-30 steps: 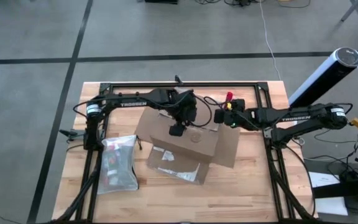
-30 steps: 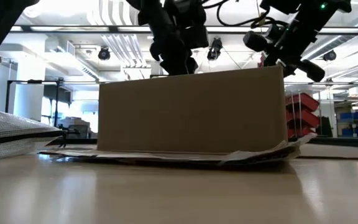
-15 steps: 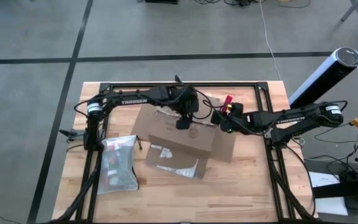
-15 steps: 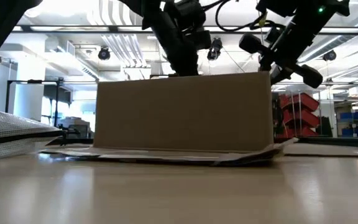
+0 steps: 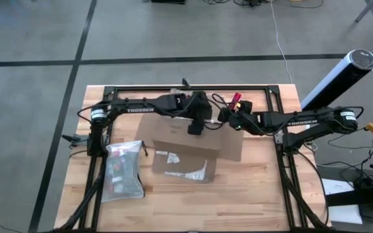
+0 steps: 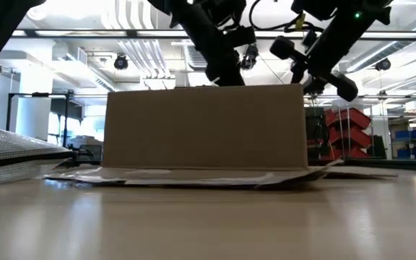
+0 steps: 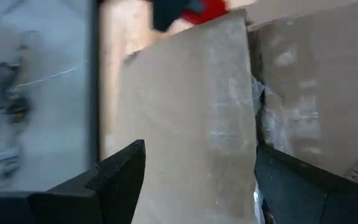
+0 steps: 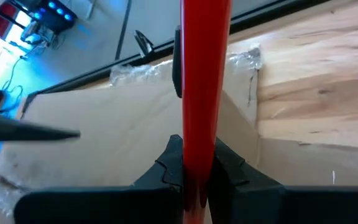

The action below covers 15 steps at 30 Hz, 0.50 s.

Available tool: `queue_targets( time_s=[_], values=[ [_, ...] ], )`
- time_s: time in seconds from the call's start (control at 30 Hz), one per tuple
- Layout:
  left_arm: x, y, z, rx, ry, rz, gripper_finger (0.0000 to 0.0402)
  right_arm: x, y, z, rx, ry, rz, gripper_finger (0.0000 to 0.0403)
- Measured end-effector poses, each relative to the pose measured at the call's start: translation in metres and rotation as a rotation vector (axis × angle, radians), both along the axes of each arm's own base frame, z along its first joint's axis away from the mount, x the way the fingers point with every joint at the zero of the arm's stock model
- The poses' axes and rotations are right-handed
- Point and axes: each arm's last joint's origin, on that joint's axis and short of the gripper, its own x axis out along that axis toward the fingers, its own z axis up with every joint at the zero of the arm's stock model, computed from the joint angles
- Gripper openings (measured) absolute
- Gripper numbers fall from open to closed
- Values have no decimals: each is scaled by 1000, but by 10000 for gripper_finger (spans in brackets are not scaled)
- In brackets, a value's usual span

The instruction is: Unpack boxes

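While the zip pouch (image 5: 124,169) is lying flat near the left edge of the wooden table (image 5: 258,194), just beside the left arm's frame post, the cardboard box (image 5: 186,145) is sitting at the middle of the table toward the back, its flaps nearly touching the pouch. In the low view the pouch (image 6: 9,155) is showing at the far left and the box (image 6: 204,130) is standing upright on its spread-out flaps. A white label (image 5: 181,169) is facing up on the flap lying nearest the front edge.

The left gripper (image 5: 195,124) is reaching in from the left along the back rail and hanging over the box's rear top edge. Its fingers (image 7: 120,177) are standing apart, straddling a taped cardboard panel (image 7: 191,124) of the box; whether the pads are actually pressing on it is not clear from these views.

Further right, the right gripper (image 5: 233,111) is stretching in from the right side and hovering just beside the box's back right corner. Its fingers (image 8: 229,165) are clamped tight on the red utility knife (image 8: 204,74), which is pointing up and back toward the back rail. In the low view that gripper (image 6: 305,61) is hanging above the box's upper right corner.
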Motion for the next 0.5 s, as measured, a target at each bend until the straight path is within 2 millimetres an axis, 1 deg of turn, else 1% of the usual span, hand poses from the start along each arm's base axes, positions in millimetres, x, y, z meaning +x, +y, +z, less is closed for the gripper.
queue_targets(
  time_s=[0.1,0.33,0.5],
  values=[
    [2,0,-1,67,-13,35,274,1,0,1,-7,-13,-1,15],
    [2,-6,-11,62,1,11,274,4,-1,4,-11,-48,11,15],
    [3,-14,-12,69,7,-32,274,6,-2,7,-22,-77,22,15]
  ],
)
